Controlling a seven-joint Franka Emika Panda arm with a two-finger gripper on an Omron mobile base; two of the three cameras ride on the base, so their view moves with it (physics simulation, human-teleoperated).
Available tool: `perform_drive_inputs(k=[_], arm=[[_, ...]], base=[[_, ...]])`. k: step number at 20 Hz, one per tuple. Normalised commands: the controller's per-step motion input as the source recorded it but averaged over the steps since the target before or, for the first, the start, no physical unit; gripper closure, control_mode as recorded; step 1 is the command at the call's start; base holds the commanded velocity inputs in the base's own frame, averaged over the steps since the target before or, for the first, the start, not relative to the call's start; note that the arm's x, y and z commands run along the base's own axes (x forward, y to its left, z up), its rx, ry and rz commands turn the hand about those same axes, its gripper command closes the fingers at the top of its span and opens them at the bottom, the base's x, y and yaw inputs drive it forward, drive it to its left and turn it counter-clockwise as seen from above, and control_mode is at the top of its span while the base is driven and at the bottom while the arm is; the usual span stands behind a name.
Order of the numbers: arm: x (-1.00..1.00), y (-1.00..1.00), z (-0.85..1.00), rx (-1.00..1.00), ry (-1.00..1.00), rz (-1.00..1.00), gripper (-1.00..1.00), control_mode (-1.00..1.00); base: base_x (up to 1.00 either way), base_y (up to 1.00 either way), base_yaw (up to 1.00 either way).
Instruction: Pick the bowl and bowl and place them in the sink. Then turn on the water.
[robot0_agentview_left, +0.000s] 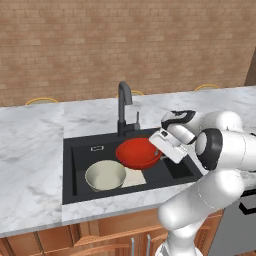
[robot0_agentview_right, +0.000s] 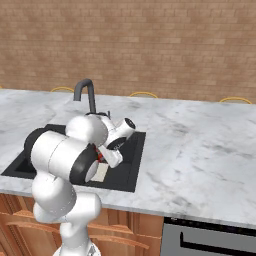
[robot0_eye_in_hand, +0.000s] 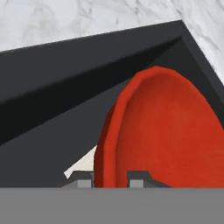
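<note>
The glossy red bowl (robot0_agentview_left: 137, 152) hangs tilted over the middle of the black sink (robot0_agentview_left: 70, 150), just in front of the faucet (robot0_agentview_left: 123, 107). My gripper (robot0_agentview_left: 159, 145) is shut on its right rim. In the hand view the red bowl (robot0_eye_in_hand: 170, 131) rises from between my fingertips, with the gripper (robot0_eye_in_hand: 110, 180) clamped on its edge and the sink's wall (robot0_eye_in_hand: 65, 109) behind. The cream bowl (robot0_agentview_left: 105, 175) stands upright on the sink floor at front left, beside the red one. In the right base view my arm hides most of the sink (robot0_agentview_right: 130, 160). No water runs from the spout.
A pale flat rectangle (robot0_agentview_left: 134, 176) lies on the sink floor under the red bowl. The small lever (robot0_agentview_left: 137, 117) sits right of the faucet's base. Marble counter (robot0_agentview_left: 30, 150) surrounds the basin, with a brick wall behind. Yellow chair backs (robot0_agentview_left: 41, 100) peek over the far edge.
</note>
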Motion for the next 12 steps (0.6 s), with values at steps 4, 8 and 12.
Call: perform_drive_inputs(k=[4,8,12], arm=[[0.35,0.50,-0.15,0.00,-0.02,0.21,1.00,-1.00],[0.46,0.39,-0.03,0.00,-0.04,0.18,1.00,-1.00],[0.39,0.42,-0.10,0.00,-0.01,0.17,1.00,-1.00]], base=[[0.00,0.00,0.00],[0.00,0.00,0.00],[0.00,0.00,0.00]])
